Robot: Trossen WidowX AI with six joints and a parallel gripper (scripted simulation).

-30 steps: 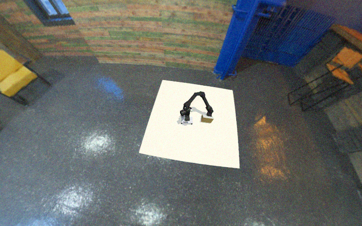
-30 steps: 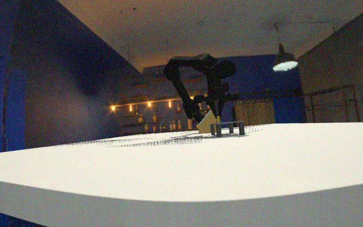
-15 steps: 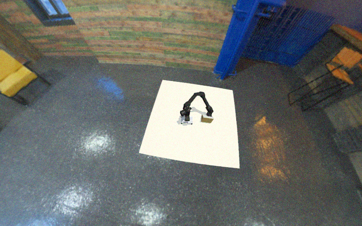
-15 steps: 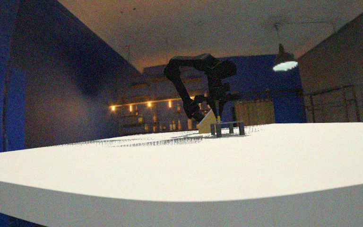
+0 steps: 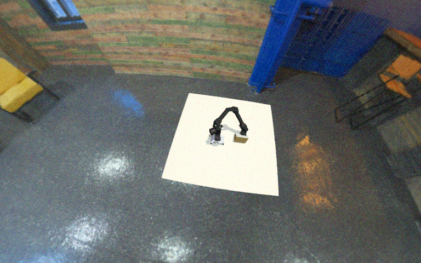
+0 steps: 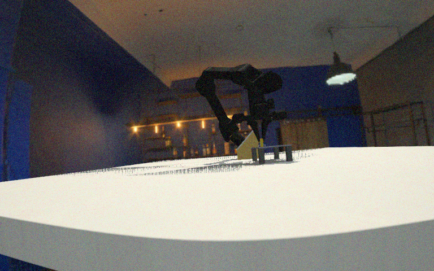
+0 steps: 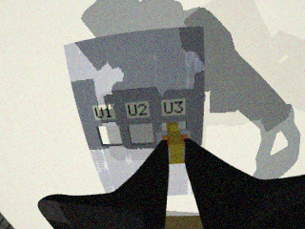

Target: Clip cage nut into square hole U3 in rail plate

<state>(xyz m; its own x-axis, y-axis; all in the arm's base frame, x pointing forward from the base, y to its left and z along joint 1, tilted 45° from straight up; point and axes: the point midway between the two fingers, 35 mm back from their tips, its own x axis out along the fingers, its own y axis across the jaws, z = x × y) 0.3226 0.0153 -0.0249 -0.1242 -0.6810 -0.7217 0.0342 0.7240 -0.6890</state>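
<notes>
While black tapered fingers of gripper (image 5: 217, 138) (image 6: 261, 140) (image 7: 176, 142) pinch small yellow cage nut (image 6: 261, 143) (image 7: 175, 152) with orange bits at its sides, nut sits at U3 hole, lower centre-right of wrist frame. Smooth grey rail plate (image 5: 221, 142) (image 6: 275, 146) (image 7: 143, 72), flat on short square legs, carries pale labels U1, U2, U3 above square holes. Wedge-shaped tan block (image 5: 240, 138) (image 6: 247, 150) (image 7: 183, 222), centre of exterior frame, cut off at wrist frame's bottom edge. Wings hard to make out; nut's seating depth unclear; fingers partly cover U3 hole.
</notes>
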